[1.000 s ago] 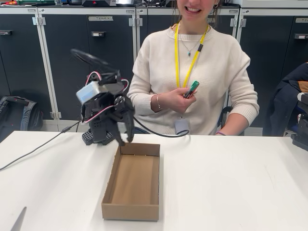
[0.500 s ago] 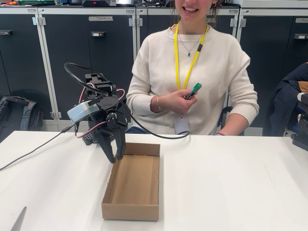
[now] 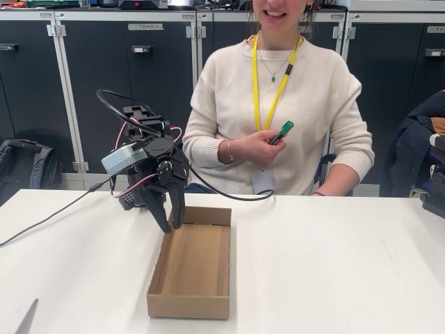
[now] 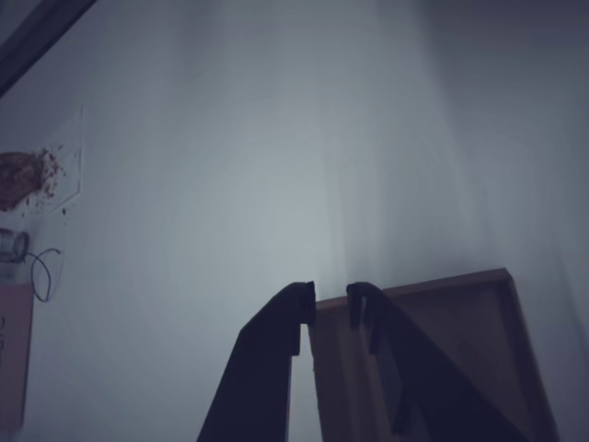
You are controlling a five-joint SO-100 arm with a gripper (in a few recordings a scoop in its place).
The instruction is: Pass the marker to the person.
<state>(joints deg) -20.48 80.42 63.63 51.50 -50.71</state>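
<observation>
At centre right of the fixed view, the person [image 3: 278, 97] holds the marker [image 3: 281, 131] in one hand [image 3: 256, 146] at chest height. Left of centre, the gripper [image 3: 170, 224], fingers slightly spread and empty, points down over the cardboard box [image 3: 191, 306] on the white table [image 3: 334, 271].

A: How much of the marker [image 3: 281, 131] can you see?
B: Only the teal end; the person's hand [image 3: 254, 147] covers the rest of the barrel, and any print is too small to read.

A: And the cardboard box [image 4: 460, 359]?
B: In the wrist view the dark fingers [image 4: 276, 368] hide its near corner, and the bottom edge cuts it off.
</observation>
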